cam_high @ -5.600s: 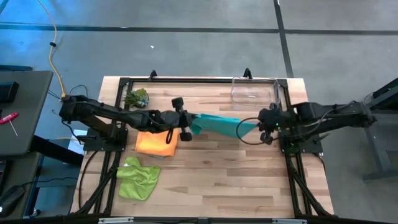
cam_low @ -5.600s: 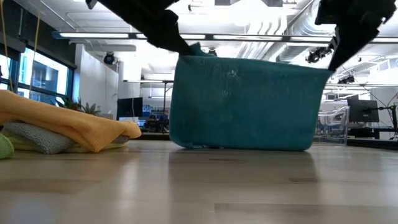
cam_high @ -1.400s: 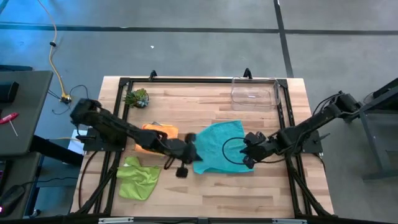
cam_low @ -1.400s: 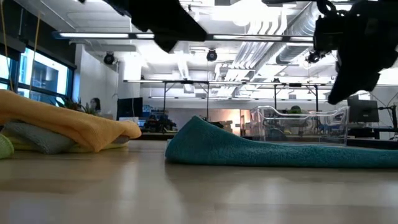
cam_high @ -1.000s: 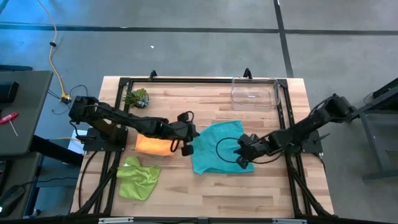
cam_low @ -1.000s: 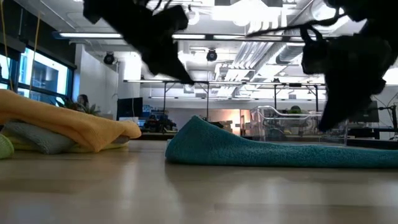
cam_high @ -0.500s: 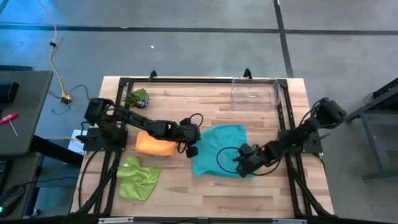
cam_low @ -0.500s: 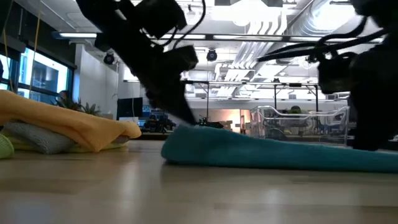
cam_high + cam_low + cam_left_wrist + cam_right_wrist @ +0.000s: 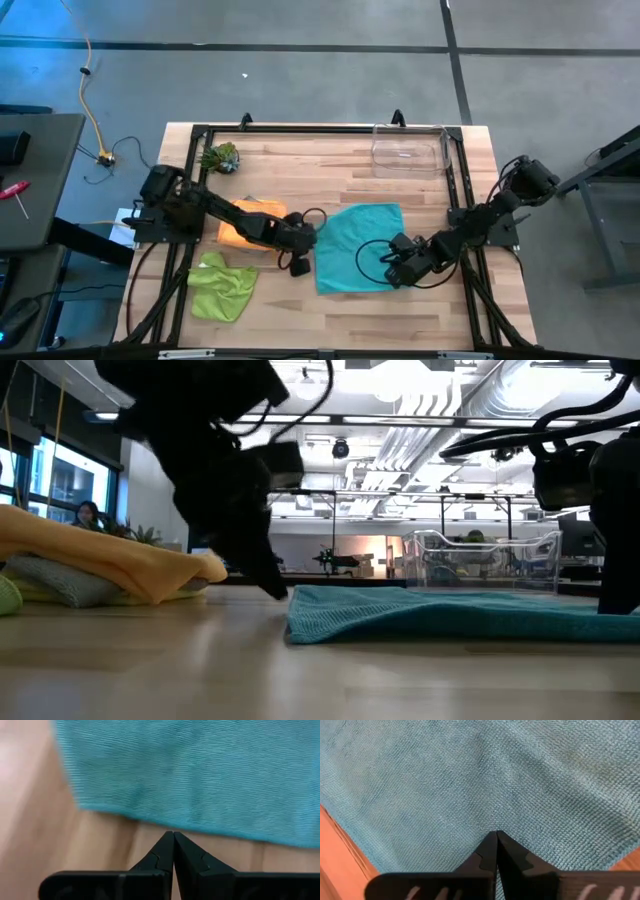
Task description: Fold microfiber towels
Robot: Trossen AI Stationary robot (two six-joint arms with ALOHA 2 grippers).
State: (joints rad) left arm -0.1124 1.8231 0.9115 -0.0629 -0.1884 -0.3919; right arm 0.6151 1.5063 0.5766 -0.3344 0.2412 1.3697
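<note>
The left gripper point(image 9: 173, 836) has its fingers point(image 9: 161, 857) pressed together with nothing between them, the tips over bare wood just beside the edge of the teal towel point(image 9: 200, 775). The right gripper point(image 9: 497, 834) likewise has its fingers point(image 9: 487, 855) closed tight and empty, their tips low over the teal cloth near one of its edges. From above, the left gripper point(image 9: 299, 262) sits at the towel's left side and the right gripper point(image 9: 392, 270) over its lower right part, both arms reaching low toward the middle of the counter point(image 9: 330, 165). The teal towel point(image 9: 358, 245) lies spread nearly flat in the centre of the counter. To its left the orange towel point(image 9: 243, 222) rests on a small pile; at table height a grey towel point(image 9: 55, 582) shows beneath it. The lime green towel point(image 9: 221, 284) lies crumpled near the front left. A small green spiky plant point(image 9: 219, 157) stands at the back left, and a clear plastic bin point(image 9: 408, 150) at the back right.
</note>
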